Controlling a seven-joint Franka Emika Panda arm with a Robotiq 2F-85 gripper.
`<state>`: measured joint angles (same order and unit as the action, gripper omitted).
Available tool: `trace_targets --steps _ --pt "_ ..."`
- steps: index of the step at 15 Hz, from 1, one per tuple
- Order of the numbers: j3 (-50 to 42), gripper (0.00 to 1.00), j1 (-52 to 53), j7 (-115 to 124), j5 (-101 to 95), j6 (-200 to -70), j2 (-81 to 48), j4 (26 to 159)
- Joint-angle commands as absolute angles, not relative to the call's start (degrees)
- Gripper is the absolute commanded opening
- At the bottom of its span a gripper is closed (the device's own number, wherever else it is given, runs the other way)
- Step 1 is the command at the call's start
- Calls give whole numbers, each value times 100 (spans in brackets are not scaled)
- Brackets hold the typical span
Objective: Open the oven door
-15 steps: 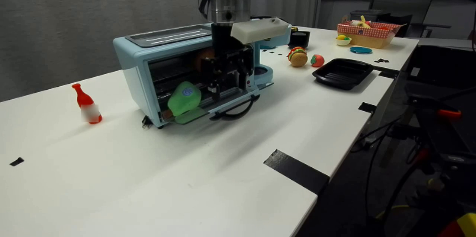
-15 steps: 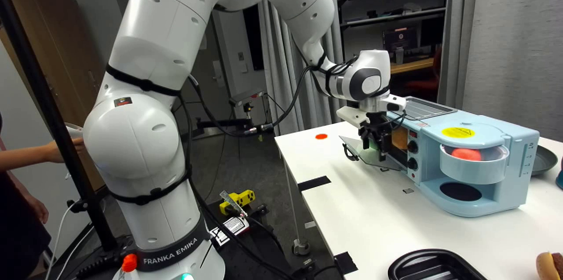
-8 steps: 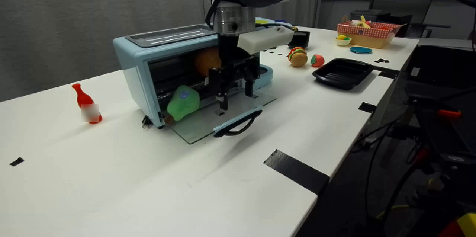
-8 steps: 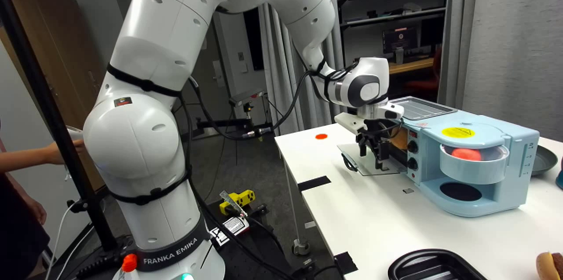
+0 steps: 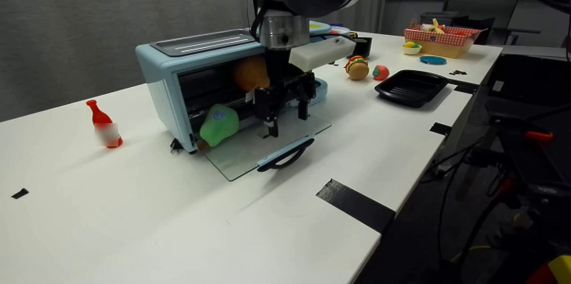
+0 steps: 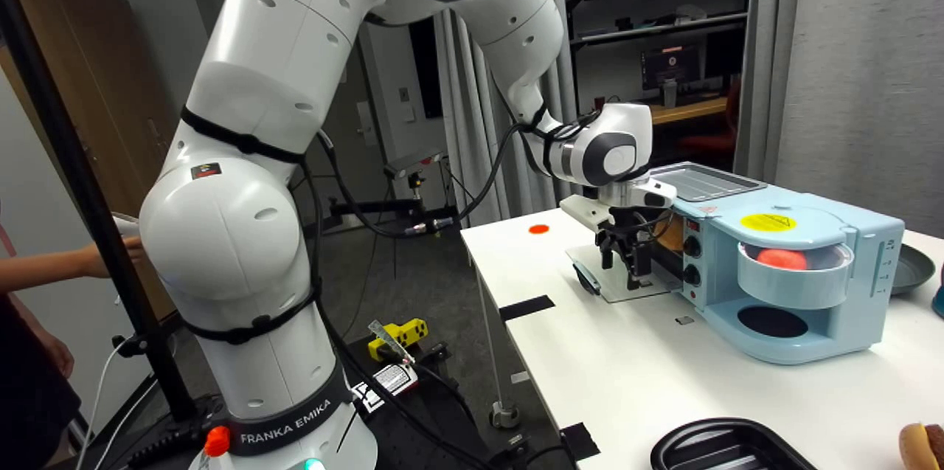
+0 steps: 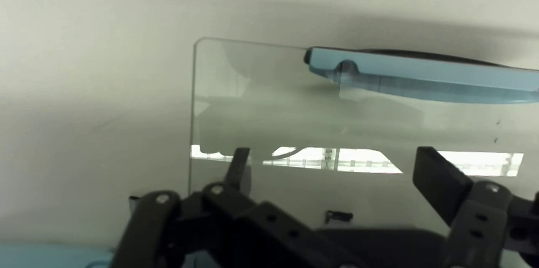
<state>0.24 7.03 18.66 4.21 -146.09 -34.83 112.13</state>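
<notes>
The oven [image 5: 156, 83] is light blue with a slotted silver top; its front is open. Its door [image 5: 241, 157] is a clear glass panel folded down and out, nearly flat just over the table. The door also shows in an exterior view [image 6: 619, 294] and in the wrist view [image 7: 269, 120]. A pale blue bar with a black handle [image 5: 287, 155] runs along its outer edge. My gripper [image 5: 287, 125] is open and empty, pointing down above the glass, between oven and handle. It also shows in an exterior view [image 6: 624, 274] and in the wrist view [image 7: 332, 154].
A green toy [image 5: 219, 125] leans in the oven opening by the door's hinge side. A round orange-brown thing [image 5: 250, 74] sits inside. A red bottle [image 5: 105, 125] stands beside the oven. A black tray [image 5: 412, 88], a toy burger [image 5: 357, 69] and a strawberry [image 5: 380, 72] lie farther along the table.
The oven door has swung down from partly lowered to nearly flat. My gripper has moved down and outward from the oven front, over the glass. The green toy has slid slightly lower.
</notes>
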Motion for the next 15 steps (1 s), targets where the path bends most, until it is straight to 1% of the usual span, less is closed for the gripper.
trace_targets --steps 1,15 --pt "16 100 669 1788 504 -14540 -3514 11176" --pt "113 100 748 1763 496 -14560 -3404 11266"
